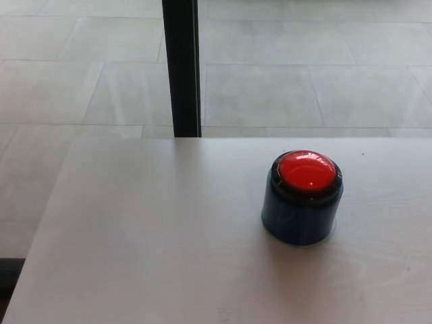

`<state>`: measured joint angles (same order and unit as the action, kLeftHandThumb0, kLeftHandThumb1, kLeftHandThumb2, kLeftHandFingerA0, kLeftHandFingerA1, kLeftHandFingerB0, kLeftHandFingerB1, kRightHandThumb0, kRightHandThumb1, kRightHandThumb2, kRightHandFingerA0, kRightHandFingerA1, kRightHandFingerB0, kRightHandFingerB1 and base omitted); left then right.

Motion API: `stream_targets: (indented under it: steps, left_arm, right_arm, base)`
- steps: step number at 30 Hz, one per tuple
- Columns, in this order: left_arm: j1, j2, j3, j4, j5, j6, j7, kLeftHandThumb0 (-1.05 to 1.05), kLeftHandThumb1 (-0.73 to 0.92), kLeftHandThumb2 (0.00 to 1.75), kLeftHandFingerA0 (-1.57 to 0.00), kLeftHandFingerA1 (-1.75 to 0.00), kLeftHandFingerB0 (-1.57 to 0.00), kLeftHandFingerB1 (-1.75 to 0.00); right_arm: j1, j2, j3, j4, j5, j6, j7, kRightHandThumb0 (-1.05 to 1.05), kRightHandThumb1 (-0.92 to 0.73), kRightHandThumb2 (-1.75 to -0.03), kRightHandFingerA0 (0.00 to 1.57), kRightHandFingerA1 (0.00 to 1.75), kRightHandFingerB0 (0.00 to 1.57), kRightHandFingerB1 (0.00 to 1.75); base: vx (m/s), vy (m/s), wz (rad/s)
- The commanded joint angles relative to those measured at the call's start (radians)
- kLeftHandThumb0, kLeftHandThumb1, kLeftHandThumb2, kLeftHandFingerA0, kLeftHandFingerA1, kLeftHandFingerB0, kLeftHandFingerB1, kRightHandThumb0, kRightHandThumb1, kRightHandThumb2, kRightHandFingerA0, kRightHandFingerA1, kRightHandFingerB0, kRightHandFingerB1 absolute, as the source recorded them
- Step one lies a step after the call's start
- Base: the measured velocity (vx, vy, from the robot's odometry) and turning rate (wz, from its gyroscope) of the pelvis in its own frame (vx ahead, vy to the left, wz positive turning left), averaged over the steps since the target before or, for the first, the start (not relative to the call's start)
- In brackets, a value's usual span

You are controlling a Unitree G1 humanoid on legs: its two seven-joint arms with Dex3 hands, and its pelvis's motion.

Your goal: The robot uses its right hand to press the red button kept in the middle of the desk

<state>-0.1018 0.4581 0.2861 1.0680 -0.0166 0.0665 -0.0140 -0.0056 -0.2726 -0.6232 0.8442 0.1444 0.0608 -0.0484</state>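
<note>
Beyond the far edge of the desk [155,236], a pale tiled floor [304,74] is filling the upper part of the head view, and a black upright post [182,67] is rising from behind the desk's far edge, left of centre. The desk itself, a light wood-grain top, is spreading across the lower half and is carrying one thing only. The button [307,171], a glossy red dome in a black ring on a dark blue round base, is standing upright on the right half of the desk, nearer the far edge than the near one. Neither hand is showing, so the state of the fingers cannot be told, and the button's place relative to them cannot be given.
</note>
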Motion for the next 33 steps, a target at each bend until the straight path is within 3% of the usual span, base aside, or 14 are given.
stream_targets:
  steps: [1, 3, 4, 6, 8, 9, 11, 13, 14, 18, 22, 24, 29, 33]
  left_arm:
    - [-0.08, 0.103, 0.186, 0.11, -0.165, 0.031, 0.0, -0.75, 0.92, 1.3, -0.47, -0.93, -0.22, -0.74]
    - [-0.079, 0.104, 0.189, 0.125, -0.153, 0.015, -0.005, -0.73, 0.92, 1.2, -0.37, -1.1, -0.17, -0.81]
    - [-0.081, 0.105, 0.187, 0.129, -0.145, 0.014, -0.005, -0.74, 0.92, 1.3, -0.5, -0.93, -0.27, -0.76]
    - [-0.086, 0.107, 0.188, 0.134, -0.135, 0.017, -0.002, -0.75, 0.92, 1.29, -0.52, -0.95, -0.28, -0.77]
    - [-0.094, 0.107, 0.194, 0.142, -0.13, 0.019, 0.005, -0.74, 0.92, 1.29, -0.5, -0.94, -0.25, -0.75]
    - [-0.092, 0.11, 0.198, 0.136, -0.13, 0.022, 0.004, -0.73, 0.92, 1.31, -0.5, -0.93, -0.24, -0.75]
    - [-0.092, 0.111, 0.21, 0.143, -0.135, 0.014, -0.009, -0.74, 0.92, 1.31, -0.48, -0.93, -0.25, -0.75]
    - [-0.097, 0.114, 0.206, 0.148, -0.125, 0.018, -0.002, -0.74, 0.92, 1.31, -0.49, -0.93, -0.26, -0.75]
    - [-0.095, 0.117, 0.198, 0.155, -0.116, 0.007, -0.01, -0.74, 0.92, 1.31, -0.53, -0.96, -0.29, -0.77]
    - [-0.093, 0.12, 0.201, 0.169, -0.117, -0.001, -0.01, -0.75, 0.92, 1.26, -0.54, -0.97, -0.29, -0.77]
    - [-0.097, 0.125, 0.188, 0.176, -0.107, -0.002, -0.015, -0.73, 0.92, 1.2, -0.43, -1.17, -0.24, -0.86]
    - [-0.095, 0.127, 0.195, 0.178, -0.115, -0.007, -0.021, -0.75, 0.92, 1.26, -0.56, -1.0, -0.36, -0.82]
    - [-0.101, 0.126, 0.198, 0.178, -0.12, 0.004, -0.019, -0.75, 0.92, 1.27, -0.52, -0.97, -0.33, -0.79]
    - [-0.108, 0.125, 0.194, 0.186, -0.119, -0.004, -0.001, -0.76, 0.92, 1.26, -0.57, -1.01, -0.39, -0.84]
  right_arm:
    - [-0.115, -0.11, -0.371, -0.057, 0.336, 0.096, -0.262, -0.57, -0.62, -1.12, 0.91, 1.65, 0.51, 1.07]
    - [-0.168, -0.172, -0.414, -0.043, 0.339, 0.131, -0.289, -0.78, -0.47, -1.08, 1.35, 1.55, 0.63, 1.08]
    - [-0.202, -0.199, -0.431, -0.079, 0.34, 0.165, -0.317, -0.75, -0.64, -0.85, 0.99, 1.75, 0.0, 1.1]
    - [-0.253, -0.25, -0.446, -0.086, 0.33, 0.178, -0.301, -0.79, -0.54, -1.12, 0.95, 1.35, 0.0, 0.51]
    - [-0.297, -0.284, -0.466, -0.087, 0.337, 0.176, -0.277, -0.76, -0.68, -0.9, 0.75, 1.75, 0.0, 0.23]
    - [-0.319, -0.29, -0.476, -0.099, 0.352, 0.164, -0.248, -0.73, -0.66, -0.84, 0.22, 1.66, 0.0, 0.24]
    - [-0.419, -0.341, -0.46, -0.15, 0.351, 0.19, -0.236, -0.61, -0.6, -0.94, 0.14, 1.33, 0.0, 0.68]
    - [-0.452, -0.37, -0.429, -0.16, 0.325, 0.186, -0.185, -0.58, -0.56, -1.01, 0.2, 1.31, 0.0, 0.66]
    - [-0.473, -0.388, -0.404, -0.168, 0.302, 0.196, -0.189, -0.55, -0.42, -1.11, 0.8, 1.46, 0.0, 0.72]
    - [-0.657, -0.417, -0.311, -0.257, 0.266, 0.215, -0.223, -0.42, 0.09, -1.62, 0.88, 0.89, 0.3, 0.85]
    - [-0.74, -0.414, -0.249, -0.337, 0.255, 0.248, -0.228, -0.48, 0.04, -1.34, 1.2, 0.71, 0.77, 0.74]
    - [-0.84, -0.421, -0.156, -0.363, 0.224, 0.298, -0.225, -0.23, -0.16, -1.24, 1.03, 0.81, 1.1, 0.72]
    - [-0.97, -0.372, -0.03, -0.355, 0.225, 0.289, -0.169, -0.18, -0.72, -1.05, 1.02, 1.75, 0.79, 1.47]
    - [-1.104, -0.292, 0.051, -0.278, 0.25, 0.262, -0.106, -0.03, -0.54, -1.28, 0.94, 1.75, 0.8, 1.4]
  base:
    - [0.0, 0.0, 0.0]
    - [0.0, 0.0, 0.0]
    - [0.0, 0.0, 0.0]
    - [0.0, 0.0, 0.0]
    - [0.0, 0.0, 0.0]
    - [0.0, 0.0, 0.0]
    - [0.0, 0.0, 0.0]
    - [0.0, 0.0, 0.0]
    - [0.0, 0.0, 0.0]
    - [0.0, 0.0, 0.0]
    - [0.0, 0.0, 0.0]
    - [0.0, 0.0, 0.0]
    - [0.0, 0.0, 0.0]
    - [0.0, 0.0, 0.0]
